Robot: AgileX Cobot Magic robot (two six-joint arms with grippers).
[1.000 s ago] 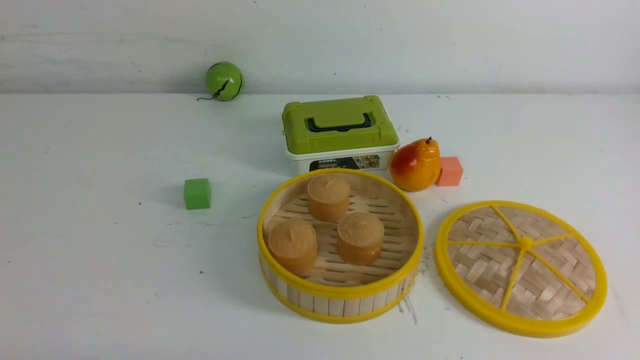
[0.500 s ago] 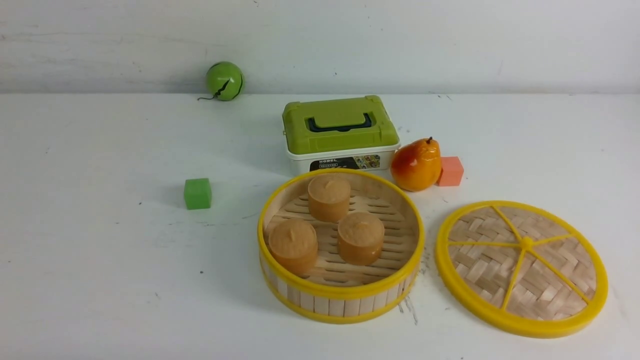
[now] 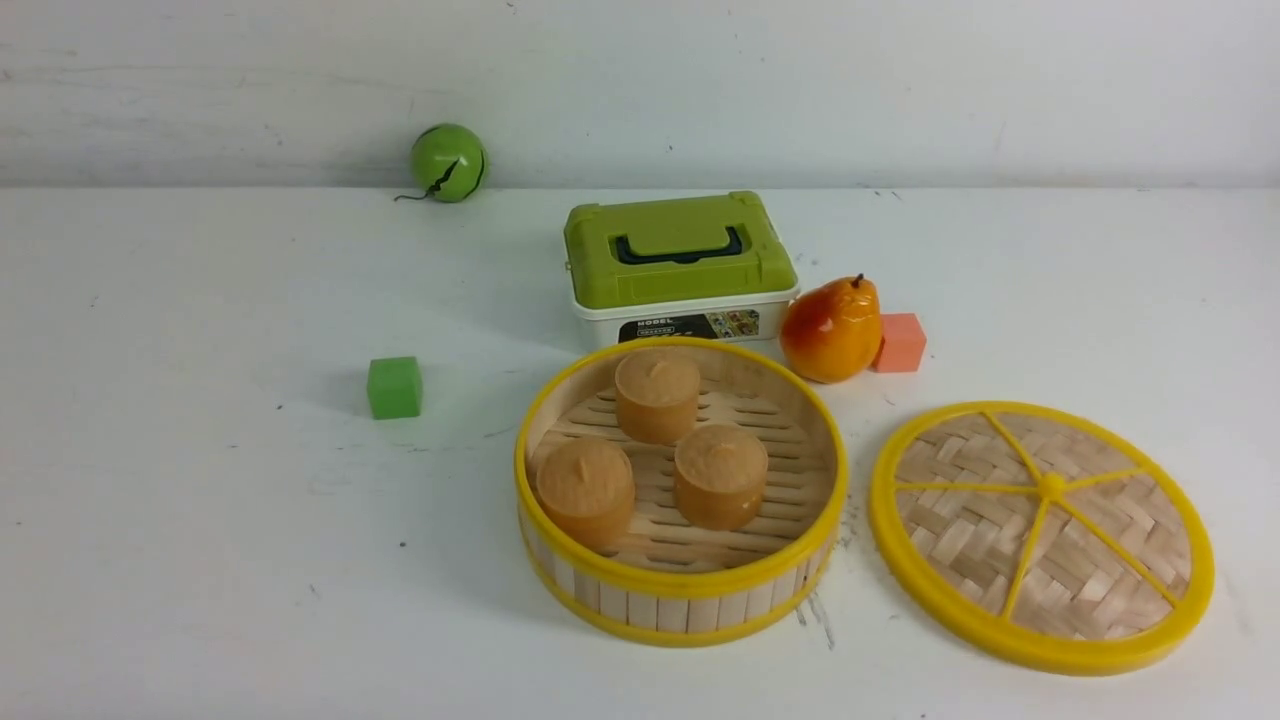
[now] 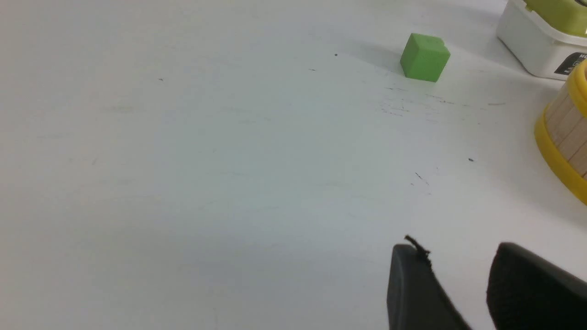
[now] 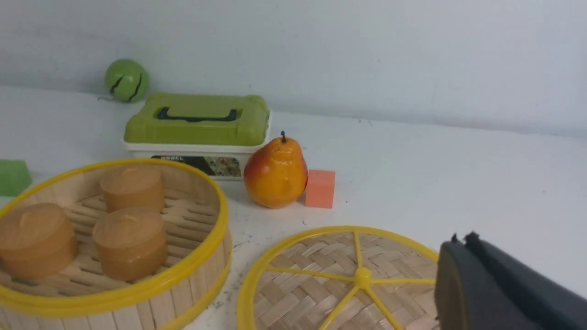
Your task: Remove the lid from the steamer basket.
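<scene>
The lid (image 3: 1042, 537) is off and lies flat on the table (image 3: 200, 550) just to the right of the steamer basket (image 3: 680, 582), with a narrow strip of bare table between the 2 rims. By my reading, the job is done.

My left gripper (image 4: 456, 251) hangs over bare table left of the basket, its 2 dark fingers parted and nothing between them. My right gripper (image 5: 461, 244) shows only as 1 dark mass over the lid's side farthest from the basket. It's closed, and I see nothing in it.

The risk now is a careless pull-away. If my right arm dips or sweeps toward the basket, it could catch the yellow rim and shove the lid into the basket wall. A wider swing might tip the pear (image 3: 831, 330) just behind and right of the basket.

The basket is open and holds 3 tan buns (image 3: 720, 476) upright on its slatted floor. The green-topped box (image 3: 680, 250) right behind it is closed, so its contents are hidden.
</scene>
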